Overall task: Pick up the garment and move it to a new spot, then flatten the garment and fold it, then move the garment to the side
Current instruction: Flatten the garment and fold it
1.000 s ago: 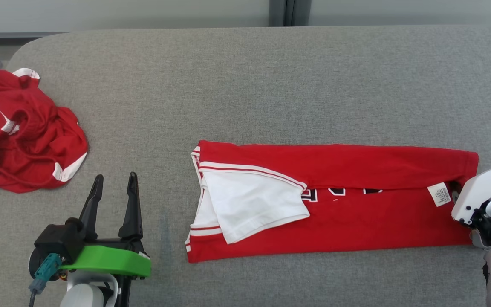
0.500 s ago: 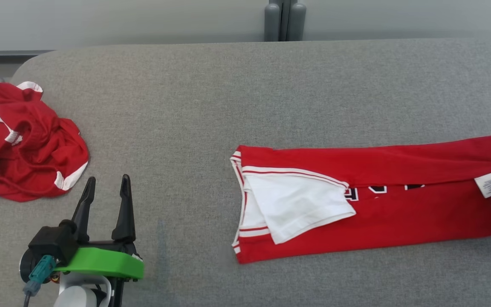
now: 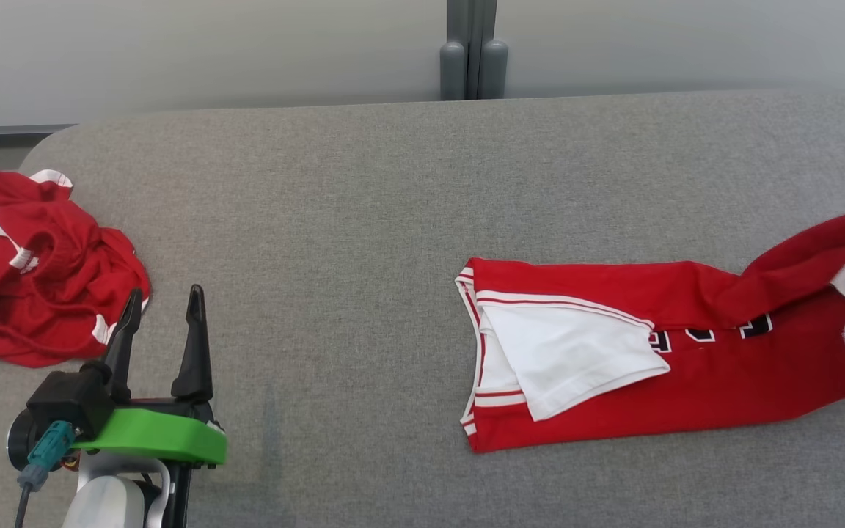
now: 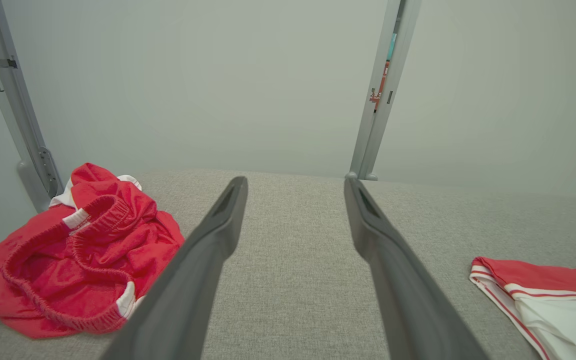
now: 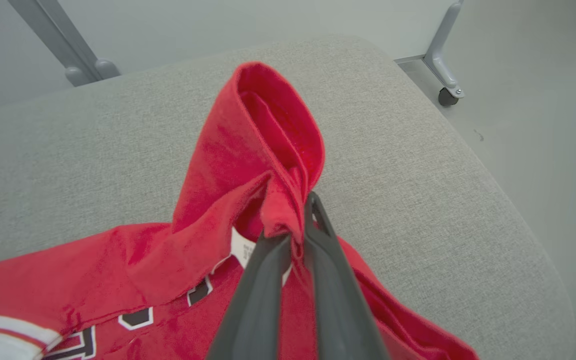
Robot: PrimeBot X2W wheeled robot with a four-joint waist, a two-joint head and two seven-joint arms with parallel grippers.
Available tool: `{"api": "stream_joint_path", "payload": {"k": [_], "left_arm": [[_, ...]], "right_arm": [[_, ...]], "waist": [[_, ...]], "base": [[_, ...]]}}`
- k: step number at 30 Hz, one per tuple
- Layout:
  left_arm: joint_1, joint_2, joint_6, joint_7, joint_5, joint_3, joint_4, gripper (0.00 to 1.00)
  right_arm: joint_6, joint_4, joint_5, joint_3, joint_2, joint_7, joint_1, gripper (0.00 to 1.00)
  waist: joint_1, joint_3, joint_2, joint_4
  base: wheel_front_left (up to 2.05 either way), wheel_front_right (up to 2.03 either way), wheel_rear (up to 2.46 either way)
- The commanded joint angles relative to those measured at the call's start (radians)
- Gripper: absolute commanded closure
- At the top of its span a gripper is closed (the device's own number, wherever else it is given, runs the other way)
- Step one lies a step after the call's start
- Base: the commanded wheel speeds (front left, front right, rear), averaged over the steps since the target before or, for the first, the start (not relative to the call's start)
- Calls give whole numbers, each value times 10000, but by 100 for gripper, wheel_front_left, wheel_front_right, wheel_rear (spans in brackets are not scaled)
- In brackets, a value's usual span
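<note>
Right gripper (image 5: 295, 225) pinching the folded red jersey (image 3: 723, 374) at its hem end; a low, even lift should stop the layers slipping. Left gripper (image 3: 161, 312) wide, idle.

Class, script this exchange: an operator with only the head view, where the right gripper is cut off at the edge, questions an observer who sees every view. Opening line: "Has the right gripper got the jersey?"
Observer: Yes; the right wrist view shows the right gripper shut on a bunched fold of the jersey.
Operator: How does that fold sit?
Observer: It stands above the fingertips, open like a tube.
Operator: What's past the table's end?
Observer: A wheeled leg on the floor, beyond the table corner.
</note>
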Motion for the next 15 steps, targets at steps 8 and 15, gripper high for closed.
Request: {"api": "stream_joint_path", "payload": {"k": [8,15], "left_arm": [[-103,31,-12,54,-229,-42,18,0],[60,-8,18,11,-328,-49,72,0]], "right_arm": [[-11,-1671,995,3321,839,847,784,100],[-10,-1862,1399,5057,1390,500,940,100]], "waist": [[0,123,0,212],[0,236,0,465]], "base": [[0,0,0],[0,0,0]]}}
